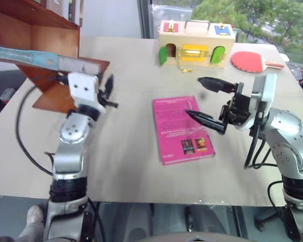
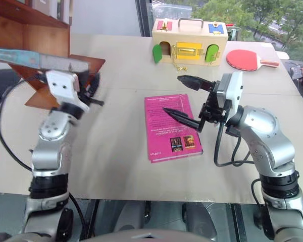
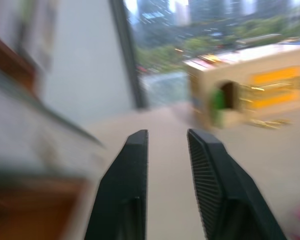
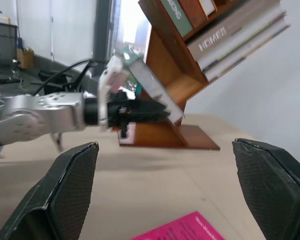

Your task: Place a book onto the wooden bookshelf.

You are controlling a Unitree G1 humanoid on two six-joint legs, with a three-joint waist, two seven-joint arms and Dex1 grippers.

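Note:
The teal-green book [image 1: 20, 54] lies on a tilted board of the reddish-brown wooden bookshelf [image 1: 45, 35] at the table's far left. Its white page edges [image 4: 151, 84] face the table. My left gripper [image 1: 112, 95] hovers just beside the book's near end, fingers [image 3: 130, 180] apart with nothing between them. Whether it touches the book I cannot tell. My right gripper [image 1: 194, 97] stands wide open above the middle of the table, pointing left over a pink book, and holds nothing.
A magenta-pink book [image 1: 183, 129] lies flat mid-table under the right gripper. A pale wooden box with coloured doors [image 1: 196, 43] and a red paddle [image 1: 250, 61] sit at the back. Other books [image 4: 230, 35] fill the shelf's upper compartments.

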